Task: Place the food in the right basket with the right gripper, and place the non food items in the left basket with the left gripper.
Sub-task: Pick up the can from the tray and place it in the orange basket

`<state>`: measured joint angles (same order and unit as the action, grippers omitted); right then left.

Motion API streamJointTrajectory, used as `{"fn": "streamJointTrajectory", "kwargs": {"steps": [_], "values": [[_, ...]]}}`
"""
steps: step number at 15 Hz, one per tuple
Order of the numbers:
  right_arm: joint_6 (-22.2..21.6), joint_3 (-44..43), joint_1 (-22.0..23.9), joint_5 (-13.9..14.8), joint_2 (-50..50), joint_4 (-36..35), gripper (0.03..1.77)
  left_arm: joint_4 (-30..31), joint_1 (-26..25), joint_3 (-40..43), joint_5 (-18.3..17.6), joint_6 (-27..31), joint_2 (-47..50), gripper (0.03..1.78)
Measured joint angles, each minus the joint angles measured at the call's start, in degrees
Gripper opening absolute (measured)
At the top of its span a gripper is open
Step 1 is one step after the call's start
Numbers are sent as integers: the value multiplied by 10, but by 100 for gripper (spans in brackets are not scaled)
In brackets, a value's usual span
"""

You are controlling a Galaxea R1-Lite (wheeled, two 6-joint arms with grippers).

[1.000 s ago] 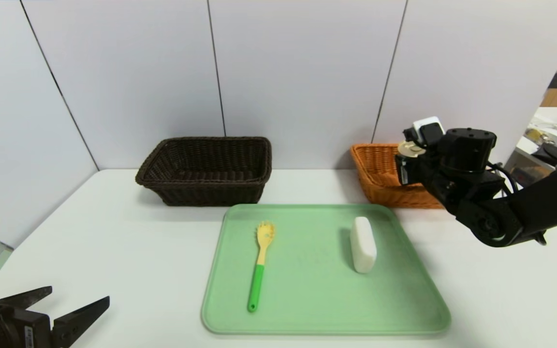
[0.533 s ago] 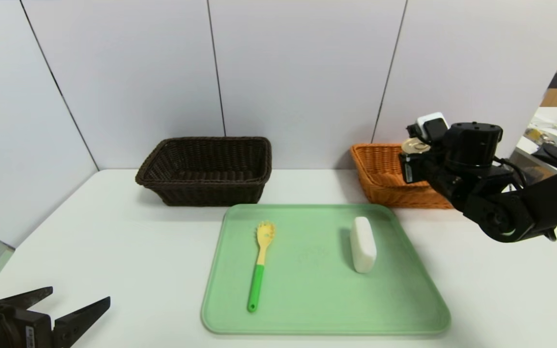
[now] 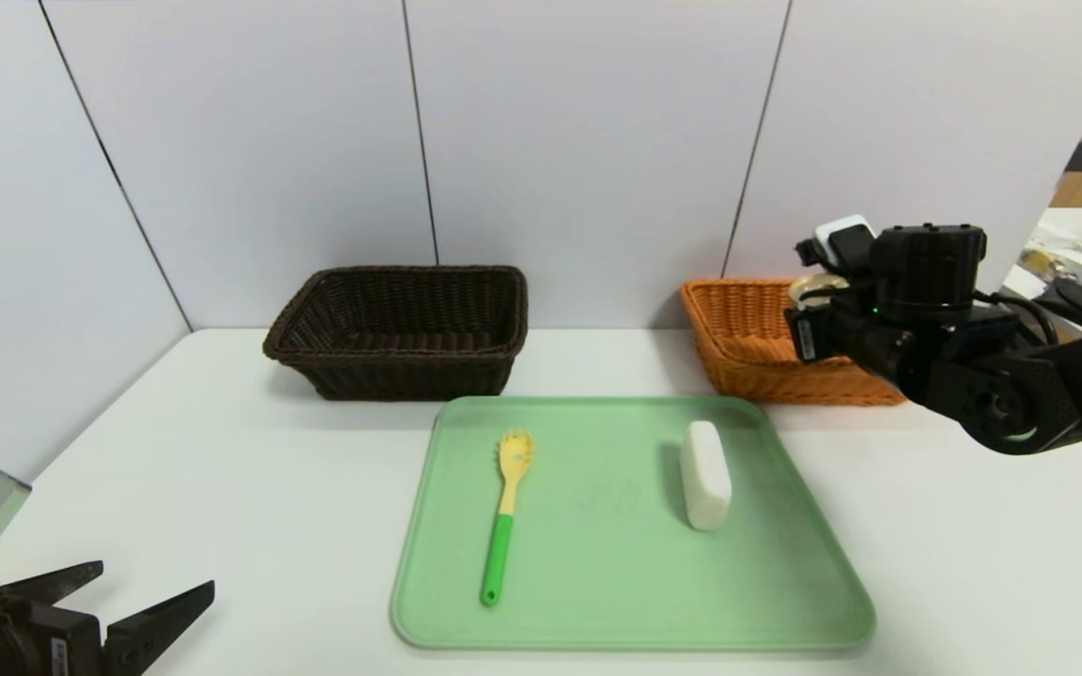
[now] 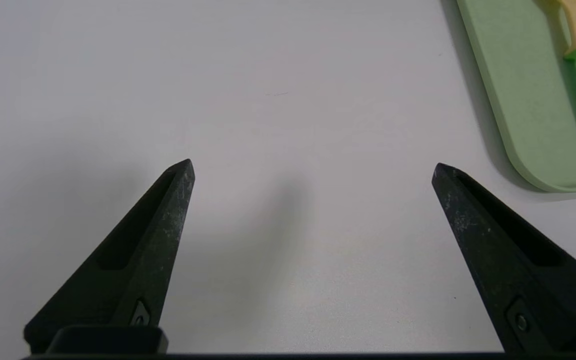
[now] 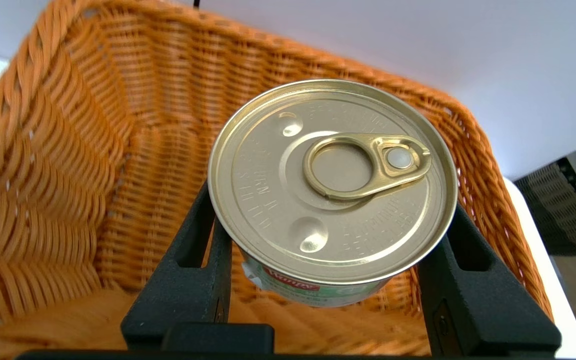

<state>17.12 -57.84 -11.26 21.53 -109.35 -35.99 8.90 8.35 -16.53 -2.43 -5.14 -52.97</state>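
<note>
The tin can [image 5: 332, 192], clamped in the right gripper [image 5: 332, 280], has shifted rightward and slightly up, now above the orange basket [image 3: 738, 329]. Its label is mostly hidden. The left gripper [image 4: 313, 170] sits parked, fingers apart, partly cut off.

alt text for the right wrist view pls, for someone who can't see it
The right tool is shut on a squat tin can with a gold pull-tab lid, holding it upright by its sides above the open inside of the orange wicker basket. A pale wall shows behind the basket's far rim.
</note>
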Motion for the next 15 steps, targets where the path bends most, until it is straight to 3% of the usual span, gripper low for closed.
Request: {"fn": "streamJointTrajectory", "kwargs": {"steps": [3,9,15], "values": [[-3,-24,0,19,19,68,99,0,0,0,-1,0,1,169],[-46,-68,-3,23,37,187,99,0,0,4,-1,-1,3,169],[-62,-87,-6,33,16,209,99,0,0,9,-1,-2,7,169]]}}
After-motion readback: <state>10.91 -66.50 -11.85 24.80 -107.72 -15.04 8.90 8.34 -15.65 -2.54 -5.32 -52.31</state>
